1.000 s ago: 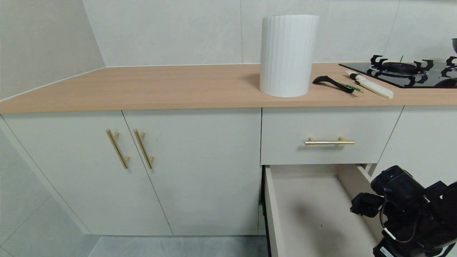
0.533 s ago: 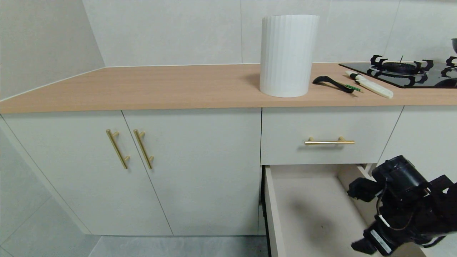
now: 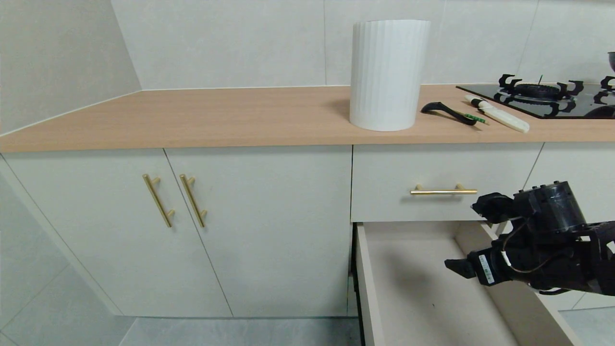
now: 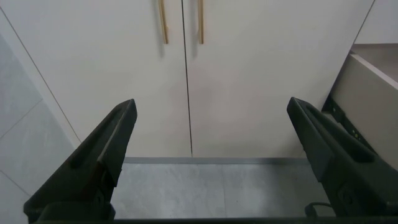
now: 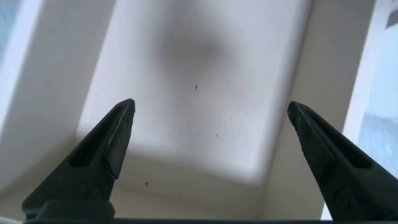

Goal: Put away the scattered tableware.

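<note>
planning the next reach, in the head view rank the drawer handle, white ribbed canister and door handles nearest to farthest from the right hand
1. drawer handle: just above the right hand, slightly to its left.
2. white ribbed canister: higher up, standing on the countertop.
3. door handles: far off to the left, on the cabinet doors.
</note>
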